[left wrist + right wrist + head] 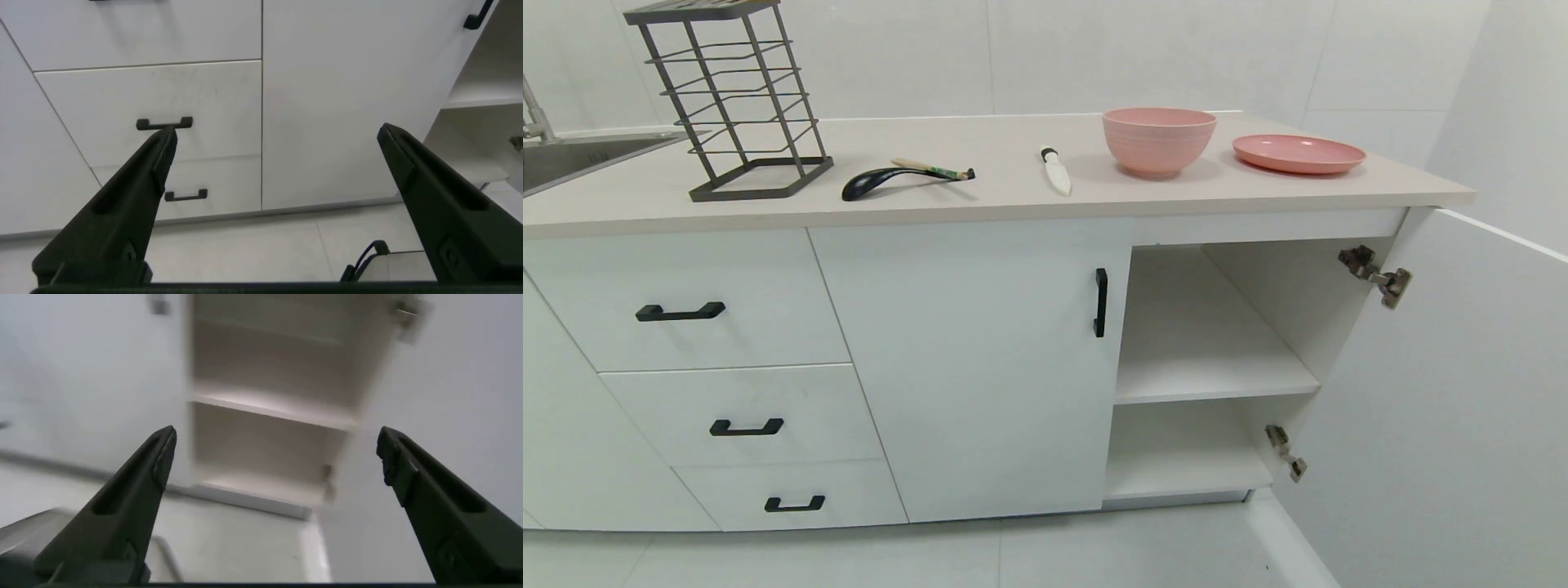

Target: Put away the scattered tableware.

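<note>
The left gripper (278, 133) is standing wide open. Its two dark fingers (122, 212) are spreading well apart and narrowing toward their tips. The tips are hanging in free air, touching nothing, and the two fingers are lying level with one another. The right gripper (276, 434) is taking the same pose. Its fingers (445, 514) are splaying wide, with their tips well apart and closing on nothing. Both grippers are pointing forward and about level, and each is being held low.
</note>
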Tool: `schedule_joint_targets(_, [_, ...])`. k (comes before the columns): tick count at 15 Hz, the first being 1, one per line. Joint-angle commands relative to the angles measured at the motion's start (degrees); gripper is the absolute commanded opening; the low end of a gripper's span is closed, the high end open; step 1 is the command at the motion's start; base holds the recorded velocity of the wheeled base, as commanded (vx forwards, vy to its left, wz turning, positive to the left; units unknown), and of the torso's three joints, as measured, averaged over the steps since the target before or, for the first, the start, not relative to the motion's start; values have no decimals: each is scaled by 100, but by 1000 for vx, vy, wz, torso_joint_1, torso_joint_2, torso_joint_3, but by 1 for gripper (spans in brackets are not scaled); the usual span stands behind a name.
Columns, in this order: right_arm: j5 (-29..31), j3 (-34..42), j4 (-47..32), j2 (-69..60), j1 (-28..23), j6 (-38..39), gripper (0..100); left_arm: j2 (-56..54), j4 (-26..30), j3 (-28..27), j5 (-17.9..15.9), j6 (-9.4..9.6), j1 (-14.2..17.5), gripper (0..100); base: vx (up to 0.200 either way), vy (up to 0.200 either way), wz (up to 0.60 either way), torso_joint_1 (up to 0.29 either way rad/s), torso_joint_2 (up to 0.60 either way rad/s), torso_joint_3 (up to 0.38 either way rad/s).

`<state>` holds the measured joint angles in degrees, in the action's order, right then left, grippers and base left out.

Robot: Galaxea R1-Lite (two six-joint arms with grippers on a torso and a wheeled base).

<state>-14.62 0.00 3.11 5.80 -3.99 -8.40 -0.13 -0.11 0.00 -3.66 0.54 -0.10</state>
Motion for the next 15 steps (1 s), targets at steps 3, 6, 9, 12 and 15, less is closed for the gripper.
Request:
schedule_joint_targets(3, [855,0,-30,17,-6,277,100,13,-7,0,32,8,1,100,0,0,0,0,0,0])
schedule_joint_targets(6, [1242,-9,-346,-79,196,752,100,13,-7,0,76,8,1,100,0,-133,0,-2,3,0])
schedule_joint_targets(9, [1242,-9,-346,-404,363,761,100,13,-7,0,76,8,1,100,0,-200,0,9,2,-1])
schedule_joint_targets(12, [1260,0,-337,-580,390,822,100,13,-7,0,58,-1,1,100,0,-67,0,-1,1,2])
schedule_joint_targets(15, [1260,0,-337,-580,390,822,100,13,-7,0,58,-10,1,100,0,0,0,0,0,0])
